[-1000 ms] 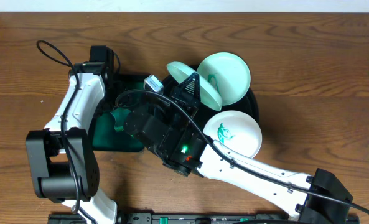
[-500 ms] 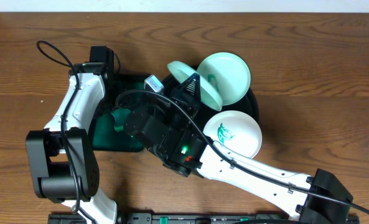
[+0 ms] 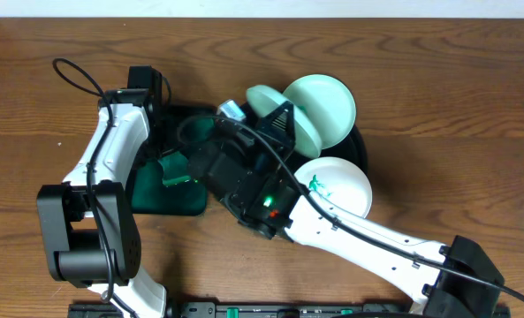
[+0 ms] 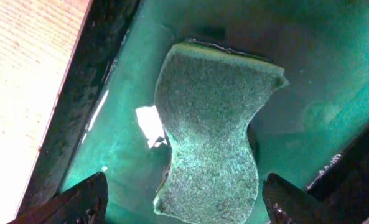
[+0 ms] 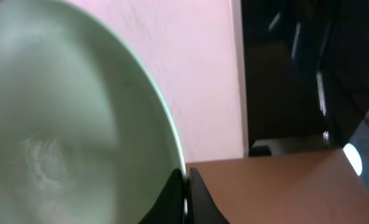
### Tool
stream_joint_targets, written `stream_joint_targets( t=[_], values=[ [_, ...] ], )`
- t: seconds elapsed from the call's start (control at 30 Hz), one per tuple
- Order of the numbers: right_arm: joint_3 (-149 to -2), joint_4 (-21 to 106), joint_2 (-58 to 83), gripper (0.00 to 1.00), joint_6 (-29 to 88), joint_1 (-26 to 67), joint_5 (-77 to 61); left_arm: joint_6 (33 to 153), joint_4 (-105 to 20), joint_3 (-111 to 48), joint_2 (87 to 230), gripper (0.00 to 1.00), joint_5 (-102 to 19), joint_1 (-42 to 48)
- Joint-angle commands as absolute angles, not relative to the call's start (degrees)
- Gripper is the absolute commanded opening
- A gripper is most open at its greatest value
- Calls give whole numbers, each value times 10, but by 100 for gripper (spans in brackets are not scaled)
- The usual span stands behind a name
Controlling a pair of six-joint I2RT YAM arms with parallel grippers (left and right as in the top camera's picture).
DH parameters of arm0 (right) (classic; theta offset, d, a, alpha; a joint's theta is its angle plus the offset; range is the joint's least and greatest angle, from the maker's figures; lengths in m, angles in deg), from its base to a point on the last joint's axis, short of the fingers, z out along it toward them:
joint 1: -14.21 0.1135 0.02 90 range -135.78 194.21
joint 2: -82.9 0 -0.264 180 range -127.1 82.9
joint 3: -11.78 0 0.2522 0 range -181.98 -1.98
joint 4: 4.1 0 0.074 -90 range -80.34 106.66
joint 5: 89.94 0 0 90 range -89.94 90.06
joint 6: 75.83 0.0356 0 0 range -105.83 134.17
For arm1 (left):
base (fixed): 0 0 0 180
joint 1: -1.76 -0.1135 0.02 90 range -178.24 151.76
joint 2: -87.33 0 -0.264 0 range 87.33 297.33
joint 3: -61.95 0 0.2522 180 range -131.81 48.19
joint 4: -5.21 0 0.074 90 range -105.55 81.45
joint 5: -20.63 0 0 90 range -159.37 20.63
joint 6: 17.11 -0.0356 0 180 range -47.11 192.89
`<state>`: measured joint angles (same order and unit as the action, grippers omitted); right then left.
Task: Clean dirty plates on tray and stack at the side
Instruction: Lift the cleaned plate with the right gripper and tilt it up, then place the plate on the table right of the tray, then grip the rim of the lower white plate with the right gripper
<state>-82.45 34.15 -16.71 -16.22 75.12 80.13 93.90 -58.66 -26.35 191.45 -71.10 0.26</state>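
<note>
Left jaws are spread wide and empty above the sponge (image 4: 209,130), its long axis lying crosswise to the closing line. Right jaws are clamped on the rim of a tilted plate (image 5: 66,124), held over the black tray (image 3: 360,150), where a mint plate (image 3: 328,102) and a smeared plate (image 3: 341,187) lie.

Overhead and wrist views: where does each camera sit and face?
Overhead: above the table, facing down; left arm, right arm show.
Left wrist: on left arm, facing down at green sponge; open fingers show.
Right wrist: on right arm, facing sideways past held plate; shut fingers pinch its rim.
Overhead and left wrist share the sponge.
</note>
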Motion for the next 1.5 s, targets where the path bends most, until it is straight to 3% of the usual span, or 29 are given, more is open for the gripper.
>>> stream_joint_targets(
  t=[0.0,0.17,0.43,0.7,0.93,1.27,1.43,1.47],
  values=[
    [-825,385,-152,1,-12,745,713,940,-589,-260,1922,80,-720,2],
    [-826,474,-151,1,255,686,559,940,-592,-260,1922,80,-720,2],
    [-827,490,-81,1,433,507,230,940,-591,-260,1922,80,-720,2],
    [-826,533,-33,1,453,185,11,940,-591,-260,1922,80,-719,2],
    [-826,566,-102,1,427,13,-34,940,-591,-260,1922,80,-719,2],
    [-826,536,-275,1,394,-22,-34,940,-591,-260,1922,80,-715,2],
    [-826,536,-300,1,393,-23,-32,940,-591,-260,1922,80,-715,2],
    [-827,541,-298,5,387,-23,-35,940,-592,-260,1922,80,-715,2]
  ],
)
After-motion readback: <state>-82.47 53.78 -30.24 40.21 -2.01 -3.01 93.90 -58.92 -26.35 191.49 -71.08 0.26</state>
